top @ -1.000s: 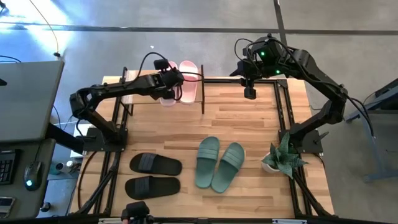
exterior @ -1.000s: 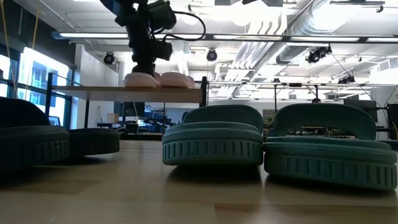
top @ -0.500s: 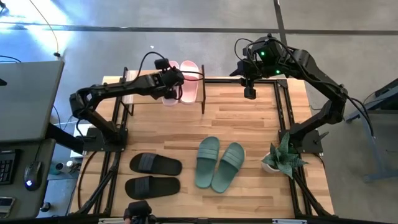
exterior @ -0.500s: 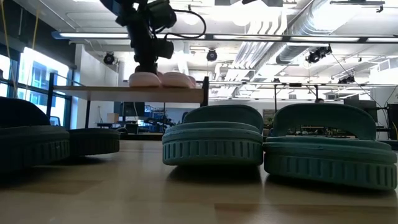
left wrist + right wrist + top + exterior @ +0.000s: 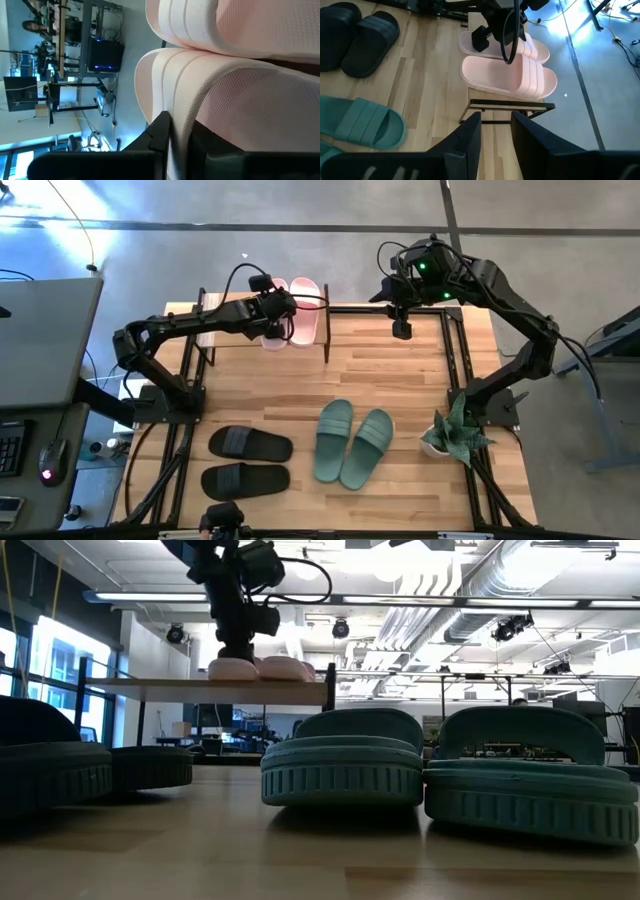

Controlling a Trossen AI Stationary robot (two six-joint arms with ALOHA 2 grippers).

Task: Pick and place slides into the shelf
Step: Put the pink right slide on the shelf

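Note:
Two pale pink slides lie side by side on the shelf's (image 5: 212, 332) wooden top board. The right one (image 5: 303, 310) is free and rests on its sole. The left one (image 5: 271, 340) is half hidden under my left gripper (image 5: 278, 313), which is shut on it; the low view shows that gripper (image 5: 236, 648) held still at the pair (image 5: 258, 668). My right gripper (image 5: 401, 330) hangs open, high over the table's far right part, with nothing between its fingers (image 5: 470, 137). The black slides (image 5: 247, 460) and green slides (image 5: 352, 442) lie on the table. My left gripper pinches a pale pink side edge (image 5: 181, 131) of the left slide between its two fingers (image 5: 161, 131). The fingers come from the table's left, slanting down. The slide lies flat on the shelf's top board, close beside the other pink slide.
A small potted plant (image 5: 455, 435) stands near the table's right edge. A laptop (image 5: 40, 340) sits on a bench left of the table. The shelf's black frame post (image 5: 326, 330) stands just right of the pink pair.

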